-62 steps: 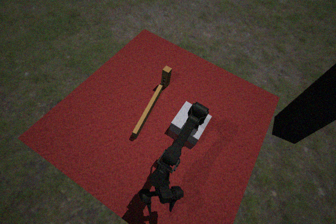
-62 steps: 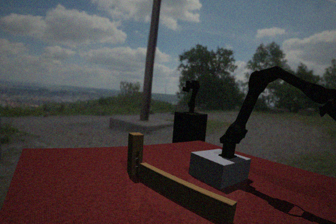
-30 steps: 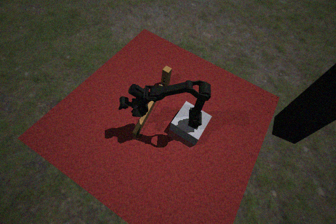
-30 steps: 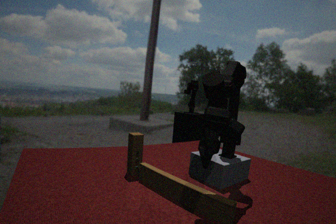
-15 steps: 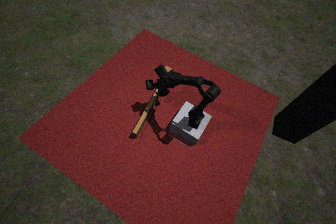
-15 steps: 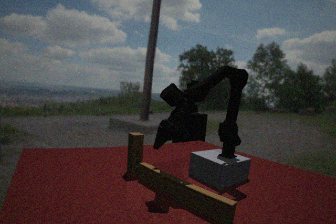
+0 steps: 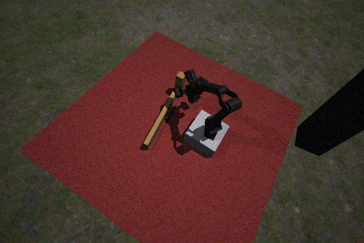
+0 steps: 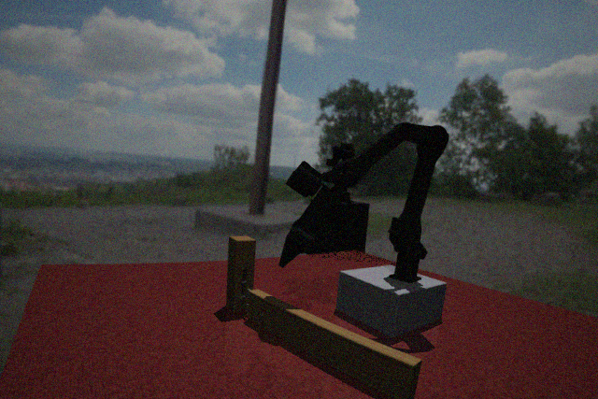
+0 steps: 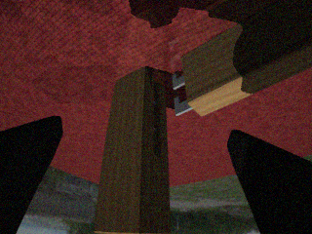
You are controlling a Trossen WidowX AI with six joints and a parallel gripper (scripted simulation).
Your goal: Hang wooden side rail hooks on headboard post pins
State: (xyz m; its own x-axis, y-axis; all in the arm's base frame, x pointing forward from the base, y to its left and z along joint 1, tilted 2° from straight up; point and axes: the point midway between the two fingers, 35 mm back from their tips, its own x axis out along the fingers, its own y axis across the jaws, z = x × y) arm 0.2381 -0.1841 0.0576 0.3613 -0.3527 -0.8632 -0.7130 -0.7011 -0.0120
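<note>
The wooden post [image 7: 180,79] [image 8: 236,271] [image 9: 126,146] stands upright. The wooden side rail [image 7: 157,125] [image 8: 357,335] [image 9: 212,70] lies low along the mat, its near end beside the post's foot and its far end down on the mat. In the wrist view, the steel hooks [image 9: 182,107] bridge part of the gap between the rail's end and the post, near the post's slot [image 9: 157,117]. Whether they sit on the pins cannot be told. My gripper [image 9: 147,132] is open and empty, above and to the side of the post, not touching the rail.
The red mat [image 7: 111,181] [image 8: 121,350] lies under everything. The arm's white-topped base block [image 7: 222,134] [image 8: 391,303] stands beside the rail. A black pedestal [image 7: 329,125] [image 8: 360,220] stands beyond the mat's edge.
</note>
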